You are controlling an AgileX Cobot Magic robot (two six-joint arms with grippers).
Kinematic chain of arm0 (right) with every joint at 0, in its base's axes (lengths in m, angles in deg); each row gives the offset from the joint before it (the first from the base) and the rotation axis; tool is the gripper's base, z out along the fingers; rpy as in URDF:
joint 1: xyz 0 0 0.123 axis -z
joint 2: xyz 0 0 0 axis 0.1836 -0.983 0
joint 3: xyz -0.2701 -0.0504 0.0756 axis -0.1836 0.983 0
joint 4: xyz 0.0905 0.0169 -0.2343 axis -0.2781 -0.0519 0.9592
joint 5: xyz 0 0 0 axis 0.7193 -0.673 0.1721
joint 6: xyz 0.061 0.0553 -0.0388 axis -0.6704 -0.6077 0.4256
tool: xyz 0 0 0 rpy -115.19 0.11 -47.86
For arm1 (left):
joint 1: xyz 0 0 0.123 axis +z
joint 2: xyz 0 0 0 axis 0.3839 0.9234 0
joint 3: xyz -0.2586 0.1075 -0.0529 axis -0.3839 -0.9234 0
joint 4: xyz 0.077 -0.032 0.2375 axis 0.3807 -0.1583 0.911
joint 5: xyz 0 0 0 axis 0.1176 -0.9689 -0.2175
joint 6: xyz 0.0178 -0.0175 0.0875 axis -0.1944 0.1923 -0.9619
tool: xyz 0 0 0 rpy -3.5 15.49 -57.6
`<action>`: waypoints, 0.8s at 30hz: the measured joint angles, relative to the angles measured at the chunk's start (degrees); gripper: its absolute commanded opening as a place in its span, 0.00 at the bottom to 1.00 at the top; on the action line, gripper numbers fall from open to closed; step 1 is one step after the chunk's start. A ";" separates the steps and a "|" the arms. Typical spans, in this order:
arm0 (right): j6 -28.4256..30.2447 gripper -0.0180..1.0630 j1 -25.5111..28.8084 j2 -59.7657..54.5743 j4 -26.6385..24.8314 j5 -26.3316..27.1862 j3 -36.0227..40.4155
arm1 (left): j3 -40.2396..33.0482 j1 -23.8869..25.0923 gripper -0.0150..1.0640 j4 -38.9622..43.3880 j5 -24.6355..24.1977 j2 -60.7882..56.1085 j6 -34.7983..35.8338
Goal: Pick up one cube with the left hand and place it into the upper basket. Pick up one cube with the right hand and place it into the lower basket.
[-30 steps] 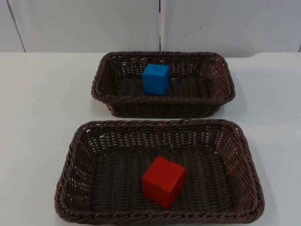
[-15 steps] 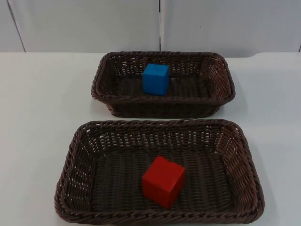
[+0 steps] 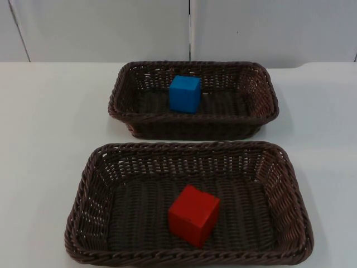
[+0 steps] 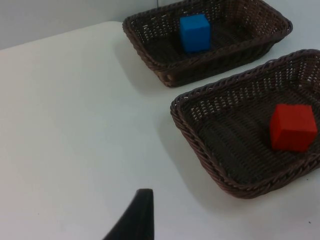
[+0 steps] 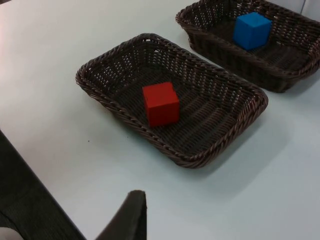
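— Both end effectors, where are they?
— Mine wait off to the sides above the desk [image 3: 50, 111]: a left end effector fingertip [image 4: 137, 217] and a right end effector fingertip [image 5: 130, 217] are all I see, so released or clenched, I cannot tell.
— And the cubes?
— Blue cube [image 3: 184, 93] lies in the far basket [image 3: 268, 92]; red cube [image 3: 193, 215] sits in the near basket [image 3: 293, 195].
— Anything left?
— I judge nothing: both placements look done.
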 measured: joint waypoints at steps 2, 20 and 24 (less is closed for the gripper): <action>0.00 0.99 0.00 0.00 0.00 0.00 0.00 | 0.00 0.00 0.99 0.00 0.00 0.00 0.00; 0.00 0.99 0.00 0.00 0.00 0.00 0.00 | 0.00 7.12 0.99 0.45 0.00 0.00 0.00; 0.00 0.99 0.00 0.00 0.00 0.00 0.00 | 0.00 10.70 0.99 0.45 0.00 0.00 0.00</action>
